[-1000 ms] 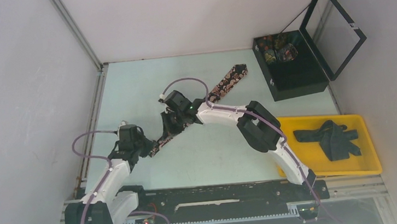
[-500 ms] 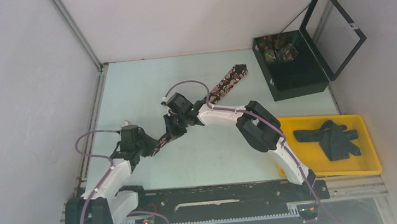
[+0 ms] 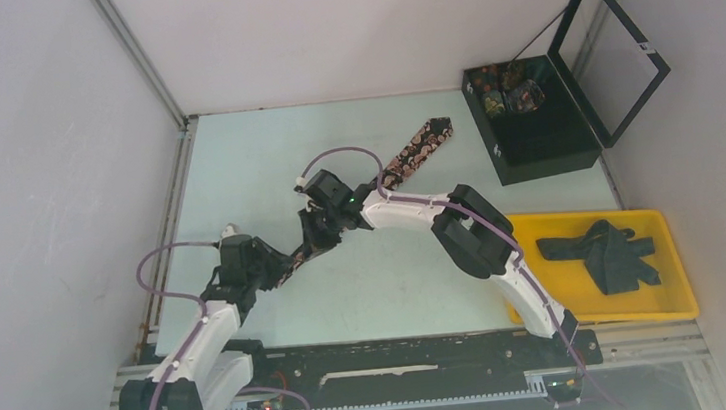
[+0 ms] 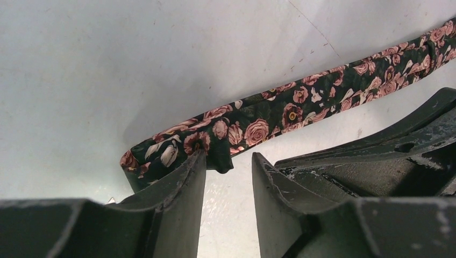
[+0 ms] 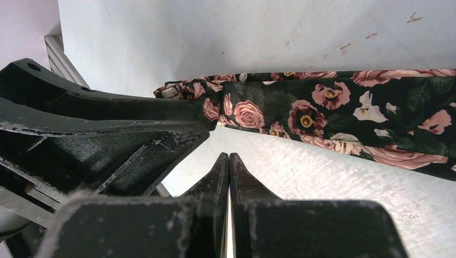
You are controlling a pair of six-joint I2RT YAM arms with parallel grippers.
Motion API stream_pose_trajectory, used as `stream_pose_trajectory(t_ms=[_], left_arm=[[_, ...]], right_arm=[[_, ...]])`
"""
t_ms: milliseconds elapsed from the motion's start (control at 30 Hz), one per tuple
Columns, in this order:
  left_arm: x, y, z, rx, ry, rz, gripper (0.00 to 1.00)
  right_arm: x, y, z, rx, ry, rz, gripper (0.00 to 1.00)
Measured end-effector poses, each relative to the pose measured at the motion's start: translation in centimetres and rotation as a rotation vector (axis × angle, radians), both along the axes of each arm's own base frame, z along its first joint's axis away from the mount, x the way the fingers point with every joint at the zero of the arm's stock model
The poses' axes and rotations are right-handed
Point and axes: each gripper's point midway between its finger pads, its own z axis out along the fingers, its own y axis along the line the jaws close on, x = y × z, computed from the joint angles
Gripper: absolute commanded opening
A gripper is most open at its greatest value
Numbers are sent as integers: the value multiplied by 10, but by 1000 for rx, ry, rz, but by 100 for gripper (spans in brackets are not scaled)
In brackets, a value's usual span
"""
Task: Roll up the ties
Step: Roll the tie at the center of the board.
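Scuffed black left gripper (image 4: 229, 161) and right gripper (image 5: 229, 158), white arms (image 3: 404, 206), purple cables (image 3: 334, 151).

"Can you follow the rose-patterned tie (image 3: 417, 147) the whole way down?"

"No. From overhead its middle goes under the right gripper (image 3: 310, 238), and both wrist views cut it off at the right edge."

"And the black box (image 3: 544, 142), upper right?"

"Something patterned inside, too small to make out. The dark heap (image 3: 605, 254) in the yellow tray (image 3: 601, 315) is tangled, so I can't count the pieces."

Dark tie (image 4: 279, 110) with pink roses and cream lilies, just beyond the black left gripper (image 4: 228, 161); yellow tray (image 3: 650, 303), pale mint table (image 3: 255, 165).
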Motion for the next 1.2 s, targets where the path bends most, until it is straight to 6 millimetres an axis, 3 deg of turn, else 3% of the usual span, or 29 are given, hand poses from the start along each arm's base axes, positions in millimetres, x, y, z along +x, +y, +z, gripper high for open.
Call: stream_pose_trajectory(t_ms=[233,533,667,1033,1200], left_arm=[[2,0,5,-2,-23,0,41],[-1,3,13,6,-64,13,16],[-2,3,14,4,-67,14,0],[-11,7,8,19,-46,30,0],[-15,14,16,26,-75,76,0]], right_arm=[[4,9,16,33,-20,6,5],[8,27,45,106,-39,27,10],[9,35,51,131,-41,38,11],[1,45,23,113,30,68,11],[-4,49,21,126,49,94,11]])
